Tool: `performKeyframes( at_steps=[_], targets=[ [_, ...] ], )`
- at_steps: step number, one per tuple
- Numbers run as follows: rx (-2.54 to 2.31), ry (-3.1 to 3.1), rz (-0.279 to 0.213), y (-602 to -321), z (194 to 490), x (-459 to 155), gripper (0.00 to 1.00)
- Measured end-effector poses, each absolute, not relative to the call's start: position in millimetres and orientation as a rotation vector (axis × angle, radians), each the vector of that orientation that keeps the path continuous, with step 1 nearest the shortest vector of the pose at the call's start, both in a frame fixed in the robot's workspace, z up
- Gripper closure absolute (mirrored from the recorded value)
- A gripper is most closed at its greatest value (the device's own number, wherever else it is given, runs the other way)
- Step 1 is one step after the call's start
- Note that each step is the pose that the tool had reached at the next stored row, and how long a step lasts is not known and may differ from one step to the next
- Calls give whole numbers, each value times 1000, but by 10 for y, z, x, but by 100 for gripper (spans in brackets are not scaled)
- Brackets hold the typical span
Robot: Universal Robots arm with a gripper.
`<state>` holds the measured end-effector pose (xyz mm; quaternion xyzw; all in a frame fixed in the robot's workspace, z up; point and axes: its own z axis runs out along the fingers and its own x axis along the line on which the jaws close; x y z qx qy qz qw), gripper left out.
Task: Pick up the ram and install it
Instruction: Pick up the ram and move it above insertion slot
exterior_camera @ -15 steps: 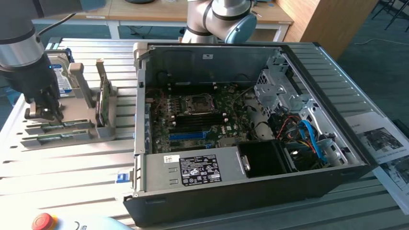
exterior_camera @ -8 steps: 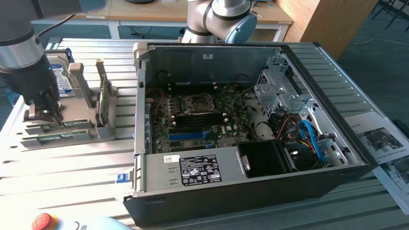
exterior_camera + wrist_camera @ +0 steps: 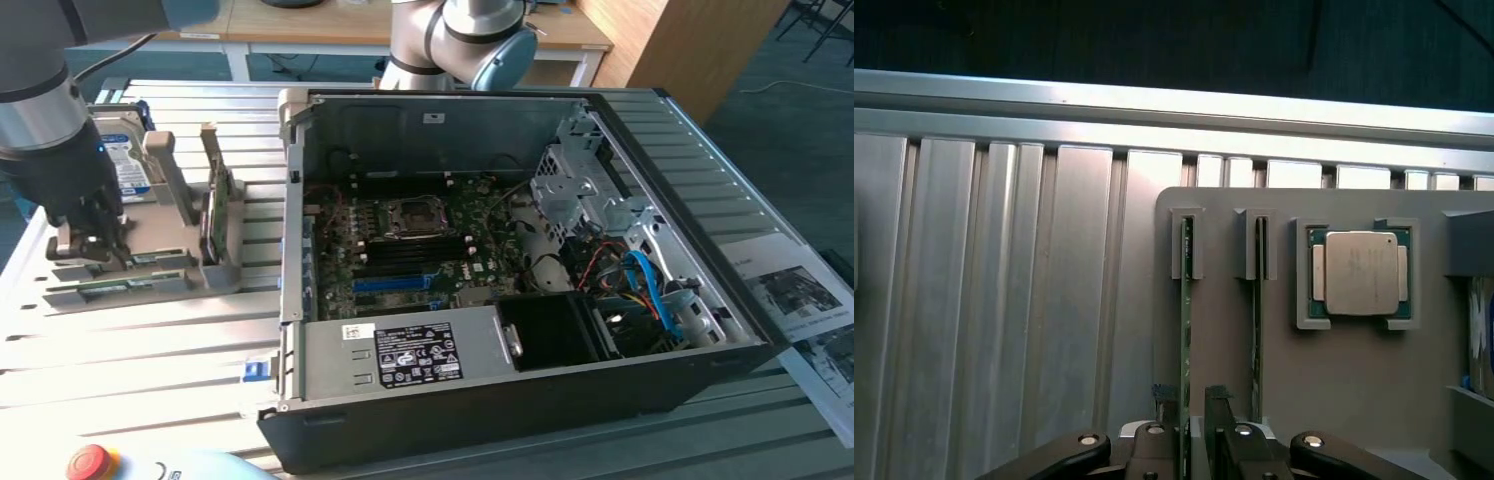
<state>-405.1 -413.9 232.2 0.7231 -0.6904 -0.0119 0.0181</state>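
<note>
At the exterior view's left, the gripper [image 3: 83, 245] hangs low over the grey holder [image 3: 200, 275], with the hard drive [image 3: 130, 165] just behind it. In the wrist view the claw is released, and its two fingers [image 3: 1154, 440] stand on either side of the ram [image 3: 1185, 340]. The ram sits on its edge in the holder's slot, so nothing is grasped yet. I cannot tell if a finger already touches the board.

The first risk I see is the neighbour. A second stick [image 3: 1258, 330] stands near, in the slot beside, and the processor [image 3: 1359, 272] lies just after it. If the claw is not centred, the finger on that side can push this second stick or catch on it.

The second risk is the grip itself. The fingers seem to be near the middle of the ram and not at one end (this is my reading of the wrist view). A thin board held like this can still swing or jam in its end posts – or slip out.

More to the right is the open computer case [image 3: 534, 405] with the motherboard [image 3: 400, 250] inside. There the walls are high and the blue cables [image 3: 647, 285] are loose. In my judgement, a tilted ram would not meet its slot squarely – pressing then could bend it.
</note>
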Motion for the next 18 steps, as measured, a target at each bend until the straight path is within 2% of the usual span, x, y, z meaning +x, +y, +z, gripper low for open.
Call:
performKeyframes(
  at_steps=[18],
  targets=[
    [2246,-2144,-37,-4140,2146,-4052,75]
  ],
)
